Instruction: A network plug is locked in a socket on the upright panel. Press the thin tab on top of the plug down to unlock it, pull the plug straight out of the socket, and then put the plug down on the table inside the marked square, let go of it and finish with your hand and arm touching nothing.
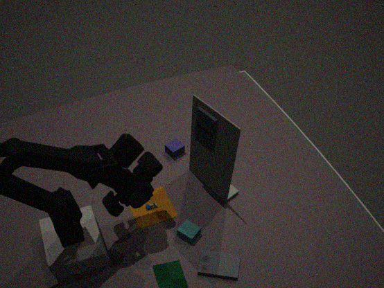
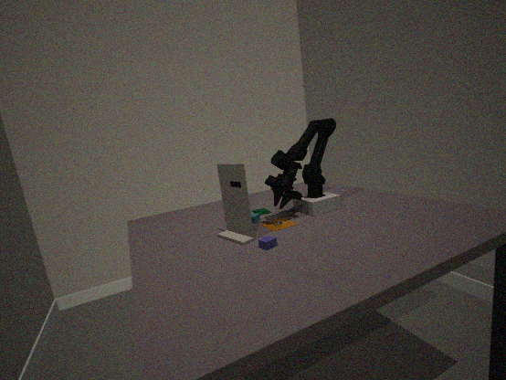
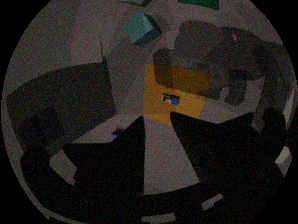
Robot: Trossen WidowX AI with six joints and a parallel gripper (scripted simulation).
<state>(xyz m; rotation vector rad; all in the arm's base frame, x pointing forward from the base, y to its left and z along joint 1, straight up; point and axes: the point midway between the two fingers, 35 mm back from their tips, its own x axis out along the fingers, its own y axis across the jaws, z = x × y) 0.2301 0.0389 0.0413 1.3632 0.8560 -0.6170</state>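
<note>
One small blue network plug (image 1: 151, 206) lies on the flat orange marked square (image 1: 157, 211) on the table, clear of the socket (image 1: 206, 129), the dark rectangular opening high on the upright grey panel (image 1: 218, 163). The panel stands on a pale base plate (image 1: 233, 192) just beyond the square's far corner. A teal cube (image 1: 189, 231) sits near the square's front corner, between it and a pale grey-blue flat tile (image 1: 219, 264); a flat green patch (image 1: 170, 274) lies beside that tile. A purple cube (image 1: 175, 148) rests on the other side, near the panel's edge and well apart from the plug. Nothing lies between the plug and the gripper.

The black parallel-jaw gripper (image 2: 280, 199) hangs above the square's near edge, pointing down, its jaws part-way apart with nothing between them; in the wrist view the plug (image 3: 172, 100) shows on the orange beyond the dark fingers. The black arm (image 1: 52, 156) reaches out from its white pedestal (image 1: 46, 228), elbow raised high, forearm sloping down toward the square.
</note>
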